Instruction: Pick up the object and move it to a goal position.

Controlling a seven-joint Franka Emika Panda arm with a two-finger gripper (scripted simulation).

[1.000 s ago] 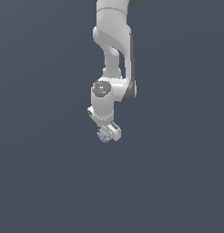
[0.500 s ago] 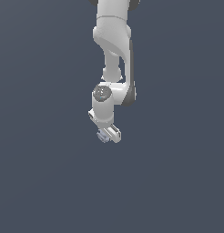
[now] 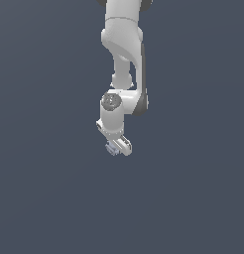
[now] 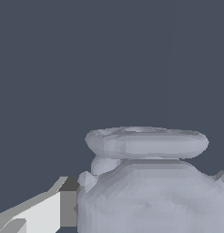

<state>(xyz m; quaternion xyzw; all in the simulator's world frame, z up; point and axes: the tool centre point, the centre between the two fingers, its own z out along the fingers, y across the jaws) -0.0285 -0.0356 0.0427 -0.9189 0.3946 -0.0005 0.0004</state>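
Against plain slate-grey emptiness, the white gripper (image 3: 115,147) is hanging downward and clasping the lavender-grey object (image 3: 112,148) between its fingers (image 4: 45,213), the lump sitting right at their tips.

no readable text, no labels, no brands, no numbers, no signs anywhere

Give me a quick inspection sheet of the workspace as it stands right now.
Surface: plain dark grey-blue ground, no markings seen.
Job's things: the object, a pale lavender-grey lump, sits at the gripper's tip; it fills only the lower part of the wrist view, centre to right.
Clutter: nothing seen.
Grippers: the gripper is white, pointing down, the object at its fingers; closure cannot be confirmed.
Cables: nothing seen.
Surroundings: nothing seen beyond the arm; no goal marker visible.
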